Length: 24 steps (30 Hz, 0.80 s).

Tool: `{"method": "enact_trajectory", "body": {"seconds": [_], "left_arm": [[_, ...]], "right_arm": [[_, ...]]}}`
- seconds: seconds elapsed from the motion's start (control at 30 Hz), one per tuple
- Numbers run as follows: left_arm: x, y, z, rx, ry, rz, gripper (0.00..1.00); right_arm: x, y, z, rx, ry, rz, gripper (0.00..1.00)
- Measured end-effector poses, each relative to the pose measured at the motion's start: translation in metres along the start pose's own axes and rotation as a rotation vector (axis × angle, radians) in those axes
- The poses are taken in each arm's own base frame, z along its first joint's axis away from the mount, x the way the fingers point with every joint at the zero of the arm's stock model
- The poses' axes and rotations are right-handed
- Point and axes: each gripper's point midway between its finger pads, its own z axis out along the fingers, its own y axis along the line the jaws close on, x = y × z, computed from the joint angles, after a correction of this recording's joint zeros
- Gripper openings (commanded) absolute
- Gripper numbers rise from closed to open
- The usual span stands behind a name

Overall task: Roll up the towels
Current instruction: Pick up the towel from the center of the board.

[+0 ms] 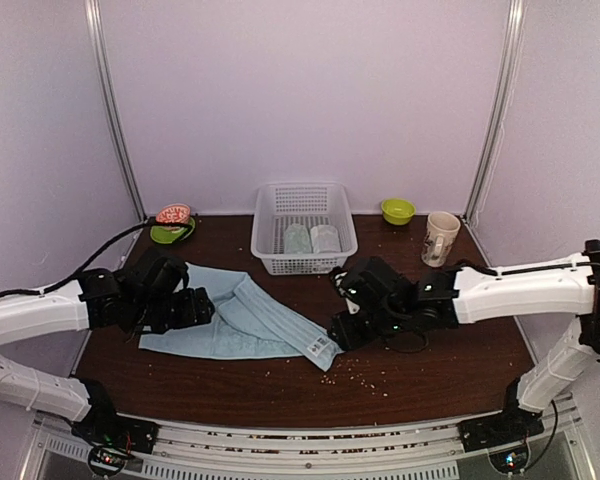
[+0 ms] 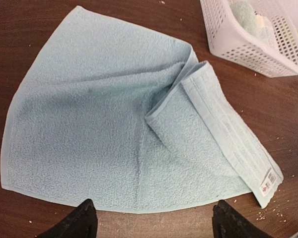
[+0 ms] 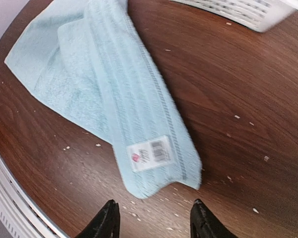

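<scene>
A large light blue towel lies on the dark wooden table, partly folded, one long edge turned over into a band that ends in a corner with a white label. My left gripper hovers at the towel's front edge, open, its fingertips apart just off the hem. Close to the labelled corner, my right gripper is open too, nothing between its fingers. Two rolled towels, a pale green one and a whitish one, stand inside the white lattice basket.
A green bowl and a beige mug stand at the back right. At the back left, a green plate holds a red-rimmed dish. Crumbs dot the table in front of the right gripper.
</scene>
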Motion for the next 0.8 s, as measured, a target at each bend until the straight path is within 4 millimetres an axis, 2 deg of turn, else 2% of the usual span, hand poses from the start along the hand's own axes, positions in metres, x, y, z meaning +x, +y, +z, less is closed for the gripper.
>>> {"method": "enact_trajectory", "body": {"seconds": [0.13,0.23,0.37,0.57,0.7,0.8], "left_arm": [[-0.011,0.007,-0.013,0.023,-0.054,-0.053,0.82],[-0.007,0.019,-0.018,0.019,-0.074,-0.079,0.83],[0.005,0.039,-0.020,-0.016,-0.076,-0.101,0.84],[0.016,0.062,-0.021,-0.071,-0.082,-0.129,0.85],[0.017,0.068,-0.023,-0.087,-0.090,-0.141,0.85],[0.016,0.071,-0.024,-0.091,-0.098,-0.151,0.85]], "right_arm": [[0.002,0.050,0.032,-0.016,0.065,-0.110,0.50],[0.022,0.061,0.044,-0.001,0.123,-0.163,0.54],[0.048,0.047,0.052,0.078,0.204,-0.211,0.58],[0.072,0.033,0.064,0.182,0.270,-0.264,0.58],[0.077,0.030,0.074,0.230,0.288,-0.284,0.56],[0.072,0.031,0.077,0.249,0.274,-0.288,0.51]]}}
